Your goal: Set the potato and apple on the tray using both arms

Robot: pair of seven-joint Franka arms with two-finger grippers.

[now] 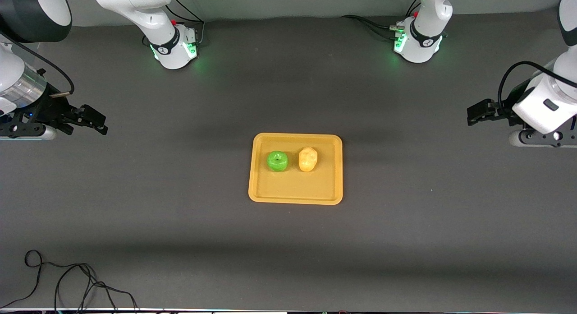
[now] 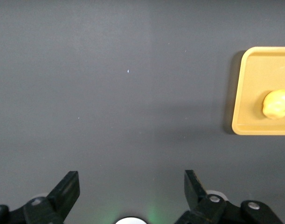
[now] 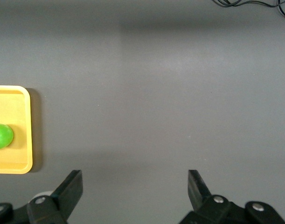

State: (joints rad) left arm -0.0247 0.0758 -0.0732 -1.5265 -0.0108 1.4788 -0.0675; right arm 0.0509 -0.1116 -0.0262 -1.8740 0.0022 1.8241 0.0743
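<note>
Front view, nearest things first: a loose black cable (image 1: 67, 282) lies on the dark table (image 1: 180, 214) close to the camera, toward the right arm's end. Farther up, mid-table, sits the tray (image 1: 295, 192), with the apple (image 1: 277, 161) and the potato (image 1: 308, 159) resting on it side by side, near but apart, the apple toward the right arm's end. So both already look placed. The apple looks hard, glossy and likely slippery, best pinched across its widest girth; the potato looks firm and bumpy, gripping better across its narrow waist. The right arm waits while the left still moves, both drawn well back from the tray: the right gripper (image 1: 97, 120) and the left gripper (image 1: 475, 112) each hover over bare table at their own ends, jaws spread wide, holding nothing.
</note>
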